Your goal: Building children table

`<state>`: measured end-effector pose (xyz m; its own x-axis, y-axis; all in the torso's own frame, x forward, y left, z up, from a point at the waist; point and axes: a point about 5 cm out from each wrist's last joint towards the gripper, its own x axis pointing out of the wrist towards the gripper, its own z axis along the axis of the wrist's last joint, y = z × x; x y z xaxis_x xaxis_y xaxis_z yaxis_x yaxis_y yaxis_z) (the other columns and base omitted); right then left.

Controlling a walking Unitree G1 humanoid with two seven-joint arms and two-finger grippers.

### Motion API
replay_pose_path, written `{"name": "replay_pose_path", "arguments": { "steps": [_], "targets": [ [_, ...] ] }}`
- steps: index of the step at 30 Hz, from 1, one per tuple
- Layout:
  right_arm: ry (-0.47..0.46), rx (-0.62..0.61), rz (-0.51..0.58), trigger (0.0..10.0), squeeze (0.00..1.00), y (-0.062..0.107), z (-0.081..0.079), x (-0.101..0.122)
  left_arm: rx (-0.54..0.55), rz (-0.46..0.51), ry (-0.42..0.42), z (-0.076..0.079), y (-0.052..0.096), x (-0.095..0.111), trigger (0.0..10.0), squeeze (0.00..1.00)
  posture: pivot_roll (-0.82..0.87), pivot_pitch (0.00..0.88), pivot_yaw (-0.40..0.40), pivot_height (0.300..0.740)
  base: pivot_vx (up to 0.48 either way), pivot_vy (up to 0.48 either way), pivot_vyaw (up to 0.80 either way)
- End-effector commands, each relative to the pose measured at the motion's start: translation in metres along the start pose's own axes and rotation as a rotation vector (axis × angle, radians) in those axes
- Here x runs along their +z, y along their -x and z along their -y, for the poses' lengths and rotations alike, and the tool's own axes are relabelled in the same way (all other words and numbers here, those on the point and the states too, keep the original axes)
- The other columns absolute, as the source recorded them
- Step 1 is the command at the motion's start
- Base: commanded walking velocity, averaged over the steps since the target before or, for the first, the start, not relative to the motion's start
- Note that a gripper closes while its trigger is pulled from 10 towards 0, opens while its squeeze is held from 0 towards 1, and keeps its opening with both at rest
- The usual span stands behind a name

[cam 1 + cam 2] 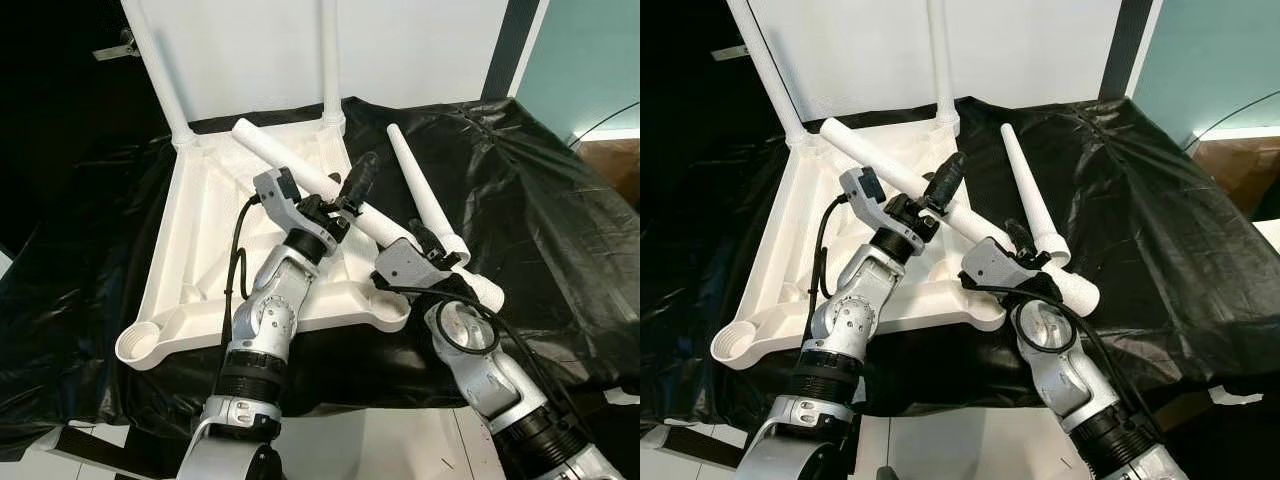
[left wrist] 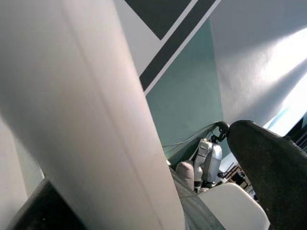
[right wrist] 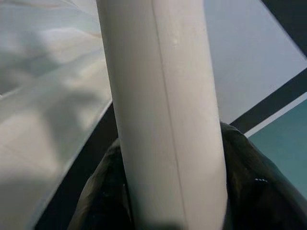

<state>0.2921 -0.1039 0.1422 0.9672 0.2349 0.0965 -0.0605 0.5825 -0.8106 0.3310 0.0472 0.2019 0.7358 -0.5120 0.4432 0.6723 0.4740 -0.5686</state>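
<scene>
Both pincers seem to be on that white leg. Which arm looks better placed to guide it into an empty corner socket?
Probably the left. Its pincer grips the leg mid-length, over the tabletop; the right pincer holds near the thick end.

wall: white, back | stripe: black, vertical, right of white | panel: teal, far right | cloth: black, glossy, creased, covers work surface | floor: white, near edge | light: even, indoor
</scene>
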Motion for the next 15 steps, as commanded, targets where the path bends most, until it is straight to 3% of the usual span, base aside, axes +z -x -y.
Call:
{"name": "replay_pose_path", "arguments": {
  "steps": [1, 3, 4, 6, 7, 8, 9, 10, 14, 15],
  "targets": [
    [0.059, 0.027, -0.001, 0.0, 0.0, 0.0022, -0.0086, -0.0046, -0.046, -0.001, -0.017, 0.0028, -0.0016, 0.0023, 10.0, 1.0, -0.12, 0.008, 0.084, 0.74, 0.0, 0.0, 0.0],
    [0.075, 0.009, 0.009, 0.0, 0.0, 0.0019, -0.0081, -0.0041, -0.046, -0.003, -0.017, 0.0025, -0.0018, 0.002, 10.0, 1.0, -0.12, 0.005, 0.085, 0.74, 0.0, 0.0, 0.0],
    [0.089, -0.013, 0.019, 0.0, 0.0, 0.0016, -0.0067, -0.0032, -0.055, -0.002, -0.013, 0.0033, -0.0021, 0.0019, 4.8, 1.0, -0.12, 0.005, 0.085, 0.74, 0.0, 0.0, 0.0],
    [0.099, -0.028, 0.027, 0.0, 0.0, 0.0014, -0.006, -0.0026, -0.061, 0.0, -0.011, 0.0039, -0.0023, 0.0019, 4.8, 1.0, -0.12, 0.005, 0.085, 0.74, 0.0, 0.0, 0.0],
    [0.108, -0.046, 0.031, 0.0, 0.0, 0.0006, -0.0047, -0.0019, -0.072, 0.002, -0.005, 0.0047, -0.0021, 0.0019, 0.0, 1.0, -0.12, 0.004, 0.09, 0.74, 0.0, 0.0, 0.0],
    [0.113, -0.056, 0.033, 0.0, 0.0, 0.0002, -0.0039, -0.0015, -0.078, 0.004, -0.001, 0.0052, -0.002, 0.0019, 0.0, 0.96, -0.12, 0.004, 0.09, 0.74, 0.0, 0.0, 0.0],
    [0.114, -0.065, 0.033, 0.0, 0.0, -0.0007, -0.0033, -0.0012, -0.087, 0.005, 0.001, 0.0062, -0.0017, 0.0017, 0.0, 0.84, -0.12, 0.004, 0.091, 0.74, 0.0, 0.0, 0.0],
    [0.097, -0.073, 0.035, 7.5, 0.0, -0.0012, -0.0026, -0.0002, -0.095, 0.005, 0.003, 0.0072, -0.0014, 0.0014, 0.0, 0.59, -0.12, 0.005, 0.092, 0.74, 0.0, 0.0, 0.0],
    [0.084, -0.076, 0.036, 7.5, 0.0, -0.0014, -0.0022, 0.0005, -0.1, 0.004, 0.004, 0.0079, -0.0013, 0.0012, 0.0, 0.59, -0.12, 0.005, 0.092, 0.74, 0.0, 0.0, 0.0],
    [0.058, -0.078, 0.037, 10.0, 0.0, -0.0021, -0.0018, 0.0022, -0.104, 0.005, 0.005, 0.0084, -0.0011, 0.001, 0.0, 0.42, -0.13, 0.006, 0.093, 0.74, 0.0, 0.0, 0.0]
  ]
}}
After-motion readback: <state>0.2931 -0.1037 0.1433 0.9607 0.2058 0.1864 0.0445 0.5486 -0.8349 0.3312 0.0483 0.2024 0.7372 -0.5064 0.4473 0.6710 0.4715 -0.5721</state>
